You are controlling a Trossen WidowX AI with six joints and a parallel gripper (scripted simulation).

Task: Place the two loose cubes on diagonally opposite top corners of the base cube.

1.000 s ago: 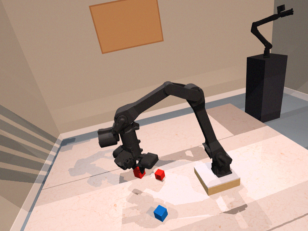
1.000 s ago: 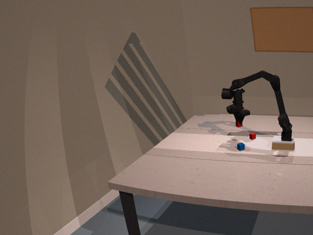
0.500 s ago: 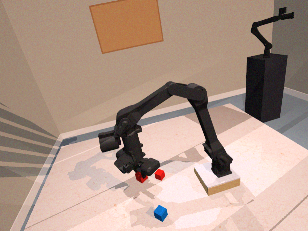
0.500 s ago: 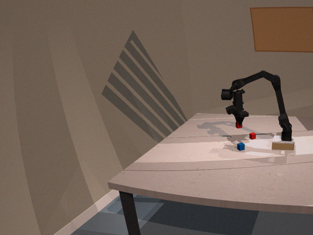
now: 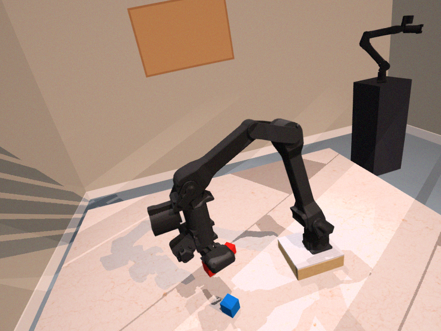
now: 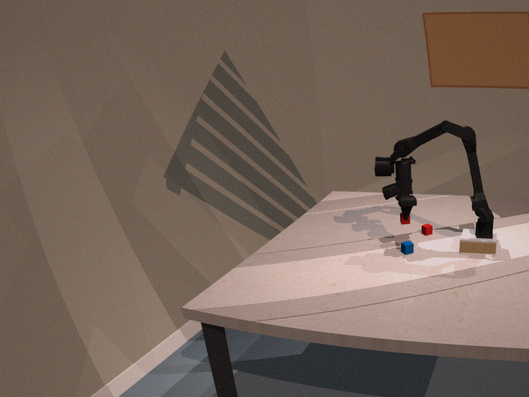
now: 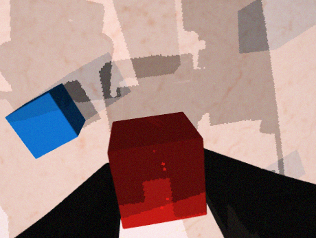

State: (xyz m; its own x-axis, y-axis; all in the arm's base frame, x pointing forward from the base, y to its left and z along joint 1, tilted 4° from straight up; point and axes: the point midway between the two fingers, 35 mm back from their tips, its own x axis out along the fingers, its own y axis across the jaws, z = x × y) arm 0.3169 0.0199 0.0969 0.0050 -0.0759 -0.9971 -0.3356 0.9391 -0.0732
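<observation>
The gripper (image 6: 405,212) was clamped partway closed on a red cube (image 7: 156,165), carried clear of the table for stacking; the blue base cube (image 7: 42,124) sat below, offset to its side.

orange panel (image 5: 180,36) – on wall | black pedestal (image 5: 380,122) – on floor, beside table (image 6: 324,294)
</observation>
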